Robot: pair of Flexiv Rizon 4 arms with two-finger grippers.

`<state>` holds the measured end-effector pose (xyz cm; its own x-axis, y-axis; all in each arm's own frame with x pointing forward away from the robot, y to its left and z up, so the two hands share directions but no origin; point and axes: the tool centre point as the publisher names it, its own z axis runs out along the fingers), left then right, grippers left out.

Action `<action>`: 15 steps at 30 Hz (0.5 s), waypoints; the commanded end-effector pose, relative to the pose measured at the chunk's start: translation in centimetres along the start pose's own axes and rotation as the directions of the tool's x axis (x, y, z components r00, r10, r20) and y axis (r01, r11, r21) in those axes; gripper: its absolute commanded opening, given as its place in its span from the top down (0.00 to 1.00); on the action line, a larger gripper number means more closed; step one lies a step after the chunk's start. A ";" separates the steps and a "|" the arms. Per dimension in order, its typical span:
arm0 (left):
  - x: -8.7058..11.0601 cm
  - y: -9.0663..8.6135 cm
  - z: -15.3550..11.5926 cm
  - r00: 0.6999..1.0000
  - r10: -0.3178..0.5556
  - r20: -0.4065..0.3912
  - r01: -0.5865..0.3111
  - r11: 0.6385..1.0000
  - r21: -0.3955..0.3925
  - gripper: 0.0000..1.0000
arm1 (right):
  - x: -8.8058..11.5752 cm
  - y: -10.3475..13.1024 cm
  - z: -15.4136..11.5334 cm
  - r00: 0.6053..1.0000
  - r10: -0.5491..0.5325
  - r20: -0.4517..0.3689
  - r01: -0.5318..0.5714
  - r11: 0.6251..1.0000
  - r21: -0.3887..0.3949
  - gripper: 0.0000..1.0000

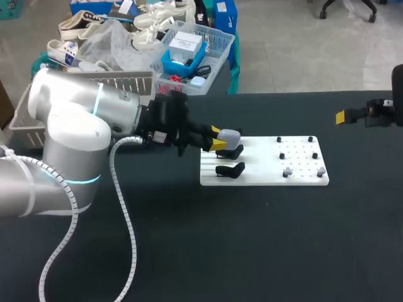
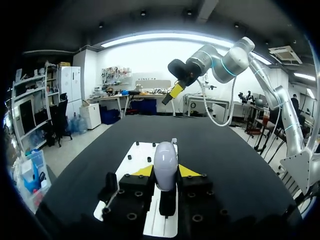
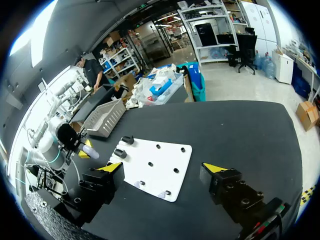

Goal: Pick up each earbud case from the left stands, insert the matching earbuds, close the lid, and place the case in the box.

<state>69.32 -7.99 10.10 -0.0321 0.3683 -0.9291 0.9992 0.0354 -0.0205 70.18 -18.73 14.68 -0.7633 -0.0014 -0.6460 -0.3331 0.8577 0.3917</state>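
Grey earbud case [image 1: 230,134] is slightly right of centre in the head view, clamped between the yellow tips of the left gripper [image 1: 218,141]. It is right above the upper black stand [image 1: 234,151] on the white board [image 1: 264,179]. The left wrist view agrees: both tips press the case from either side. Can't tell if it is clear of the stand.

Risk 1: the shell looks rounded and smooth and the pinch is narrow, so the case may slip or twist on the lift.

Risk 2: the case bottom could snag the stand and drag the board.

Right gripper [image 3: 164,168] has its jaws wide apart and holds nothing. It is at the far right edge of the head view, well apart from the case.

Risk 3: the earbuds [image 1: 288,171] on the board's right side are tiny. A poor pinch could knock one off.
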 end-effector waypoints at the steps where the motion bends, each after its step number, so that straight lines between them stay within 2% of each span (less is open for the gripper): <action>1: -1.0 -2.1 -2.1 0.997 0.028 0.065 -0.027 0.999 -0.023 1.00 | 0.0 0.2 -0.1 1.000 0.002 -0.002 -0.002 1.000 0.007 0.00; 6: -2.5 -3.8 -3.2 0.991 0.053 0.120 -0.051 0.999 -0.018 1.00 | 0.0 0.2 -0.1 1.000 0.002 -0.002 -0.002 1.000 0.007 0.00; 15: -3.4 -5.6 -3.3 0.986 0.064 0.156 -0.058 0.997 -0.040 1.00 | 0.0 0.2 -0.1 1.000 0.002 -0.002 -0.002 1.000 0.007 0.00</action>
<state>64.58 -6.42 14.63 0.0326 0.2340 -0.9717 0.9995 -0.0025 0.0329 70.18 -18.73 14.68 -0.7633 -0.0014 -0.6460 -0.3331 0.8577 0.3918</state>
